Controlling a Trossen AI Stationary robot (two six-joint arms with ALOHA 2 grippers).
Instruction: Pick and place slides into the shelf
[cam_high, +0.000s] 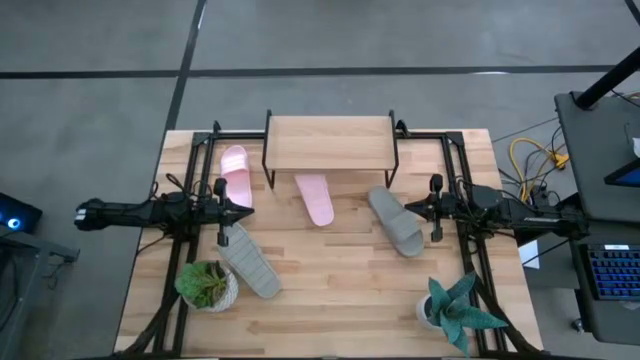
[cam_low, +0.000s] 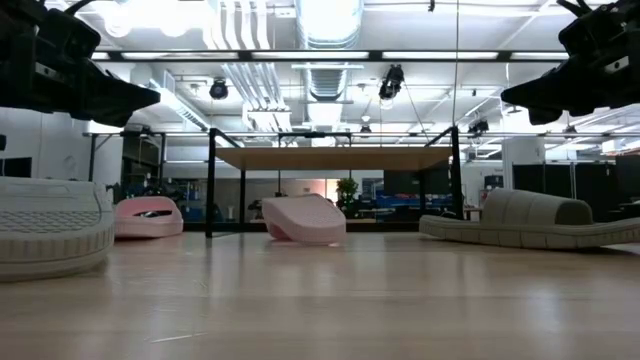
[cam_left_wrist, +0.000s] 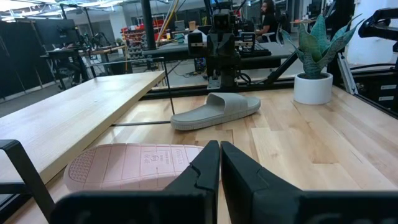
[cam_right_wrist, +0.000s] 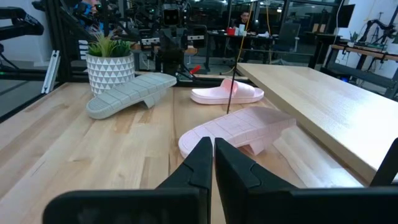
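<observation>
The left gripper (cam_high: 243, 211) hangs above the table with its two dark fingers pressed together and nothing between them. Just beside its tip lies the first pink slide (cam_high: 236, 173), strap up, next to the left legs of the shelf. Toward the near-left corner of the table, a light grey slide (cam_high: 249, 262) lies sole up, touching or almost touching the white patterned pot with the green plant (cam_high: 208, 286). If the left arm goes for this grey one, I think the fingers can push the pot or catch the leaves, because the two are so near. A flat sole also gives little to grip.

The small shelf with light wooden plank top and thin black metal frame (cam_high: 330, 142) stands at the far edge, and no slide is on its top. The second pink slide (cam_high: 316, 198) lies sole up, its far end under the shelf's front edge. Lifting it straight up may knock the plank or the thin legs.

The other light grey slide (cam_high: 396, 221) sits strap up near the right gripper (cam_high: 425, 210), which is also clenched and empty. Both grippers must open first; otherwise they only push the slides away.
</observation>
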